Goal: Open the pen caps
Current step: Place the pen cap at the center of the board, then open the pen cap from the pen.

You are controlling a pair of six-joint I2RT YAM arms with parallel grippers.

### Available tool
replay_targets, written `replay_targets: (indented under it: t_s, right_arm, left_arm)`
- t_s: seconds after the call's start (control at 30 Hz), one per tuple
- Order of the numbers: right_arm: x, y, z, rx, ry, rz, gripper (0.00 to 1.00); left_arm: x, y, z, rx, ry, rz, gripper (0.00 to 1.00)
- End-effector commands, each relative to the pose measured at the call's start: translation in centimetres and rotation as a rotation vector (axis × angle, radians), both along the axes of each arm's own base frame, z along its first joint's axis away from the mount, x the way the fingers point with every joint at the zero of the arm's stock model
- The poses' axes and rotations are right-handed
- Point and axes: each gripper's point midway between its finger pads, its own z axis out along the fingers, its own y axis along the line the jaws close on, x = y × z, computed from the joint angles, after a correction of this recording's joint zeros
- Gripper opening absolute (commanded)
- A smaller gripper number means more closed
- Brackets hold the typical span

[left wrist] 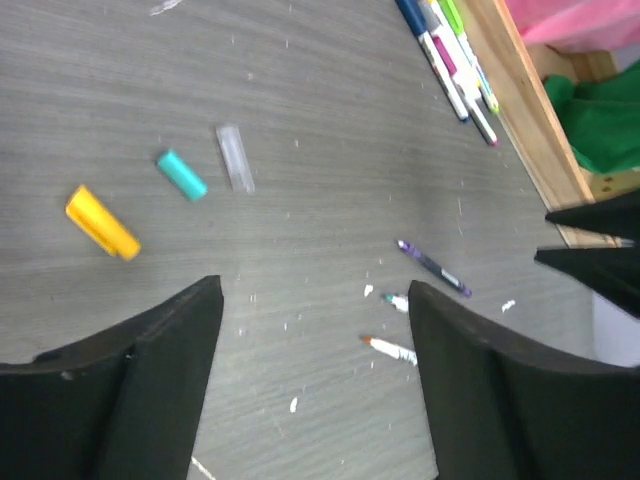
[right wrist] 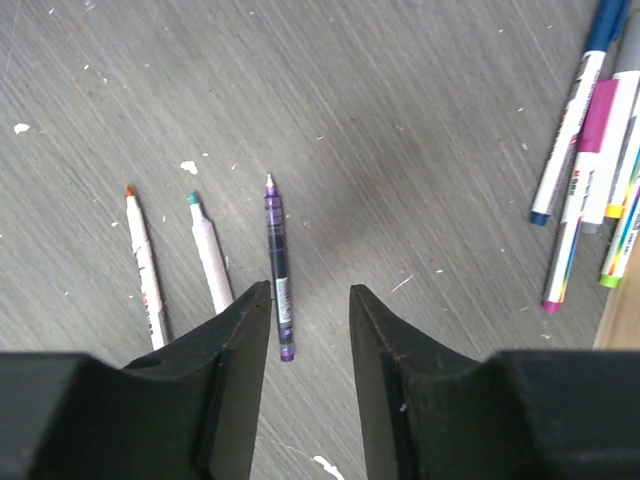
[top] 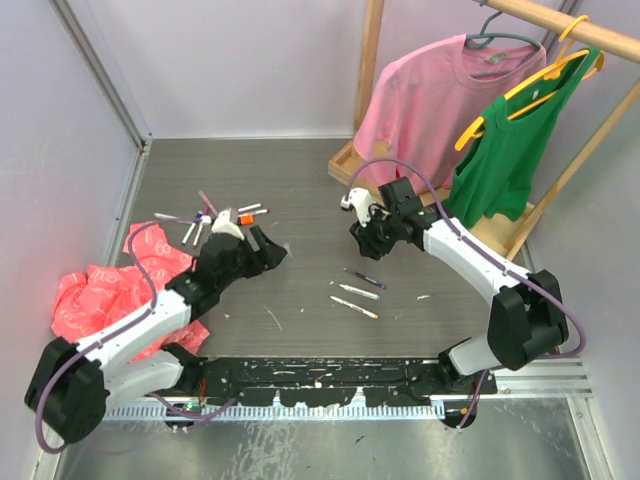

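Three loose pen caps lie on the grey table ahead of my left gripper point(left wrist: 315, 290): a yellow-orange one point(left wrist: 102, 222), a teal one point(left wrist: 181, 175) and a clear one point(left wrist: 235, 158). The left jaws stand wide open and empty. Three uncapped pens lie side by side mid-table: purple point(right wrist: 277, 262), teal-tipped point(right wrist: 210, 255) and orange-tipped point(right wrist: 143, 262). My right gripper point(right wrist: 308, 290) hovers open above the purple pen's rear end, which lies beside the left finger point(right wrist: 240, 340). From above, the left gripper point(top: 268, 250) and right gripper point(top: 362, 245) face each other over the pens point(top: 358, 291).
More capped pens point(right wrist: 590, 150) lie along the wooden base of a clothes rack point(top: 350, 160) holding a pink shirt point(top: 440, 95) and a green top point(top: 520, 150). A scatter of pens and caps point(top: 200, 215) lies far left. A red-pink cloth point(top: 95, 295) lies by the left arm.
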Motion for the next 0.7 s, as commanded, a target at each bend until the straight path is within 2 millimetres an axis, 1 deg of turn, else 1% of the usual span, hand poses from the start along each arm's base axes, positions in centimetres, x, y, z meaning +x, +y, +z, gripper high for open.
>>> replay_targets:
  t_s: [0.0, 0.03, 0.07, 0.1, 0.13, 0.17, 0.23, 0.33, 0.4, 0.43, 0.6, 0.67]
  right_arm:
    - [2.8, 0.7, 2.3, 0.055, -0.106, -0.037, 0.46]
    - [3.4, 0.8, 2.4, 0.052, -0.114, -0.044, 0.47]
    - [4.0, 1.0, 2.5, 0.051, -0.121, -0.051, 0.48]
    - [4.6, 1.1, 2.6, 0.05, -0.127, -0.056, 0.49]
    - [5.3, 1.3, 2.5, 0.046, -0.126, -0.059, 0.5]
    - [6.1, 1.5, 2.8, 0.044, -0.136, -0.063, 0.5]
    - [7.8, 1.6, 2.3, 0.026, -0.132, -0.08, 0.5]
    - [10.4, 1.6, 0.8, -0.03, -0.12, -0.108, 0.49]
    - [11.8, 1.5, -0.3, -0.068, -0.109, -0.126, 0.48]
    - [12.5, 1.4, -1.1, -0.088, -0.097, -0.136, 0.48]
    - [15.7, 0.9, -2.4, -0.147, -0.111, -0.194, 0.47]
    - [16.6, 0.5, -2.9, -0.161, -0.109, -0.215, 0.47]
  left_arm:
    - [-1.4, -0.3, 3.3, -0.108, -0.233, -0.09, 0.85]
    - [-2.0, -0.1, 3.4, -0.119, -0.255, -0.098, 0.94]
    - [-2.6, 0.1, 3.7, -0.132, -0.282, -0.113, 0.98]
    - [-3.2, 0.3, 4.0, -0.14, -0.302, -0.126, 1.0]
    - [-3.7, 0.4, 4.0, -0.146, -0.315, -0.136, 0.98]
    - [-4.2, 0.5, 4.2, -0.151, -0.327, -0.15, 0.98]
    - [-5.0, 0.7, 4.4, -0.157, -0.351, -0.168, 0.98]
    - [-5.8, 1.2, 4.6, -0.166, -0.37, -0.17, 0.98]
    - [-6.2, 1.5, 4.7, -0.17, -0.379, -0.169, 0.98]
    - [-6.4, 1.6, 4.5, -0.168, -0.375, -0.167, 0.98]
    - [-7.0, 1.9, 4.3, -0.173, -0.381, -0.172, 0.98]
    - [-7.1, 1.9, 4.0, -0.172, -0.377, -0.175, 0.98]
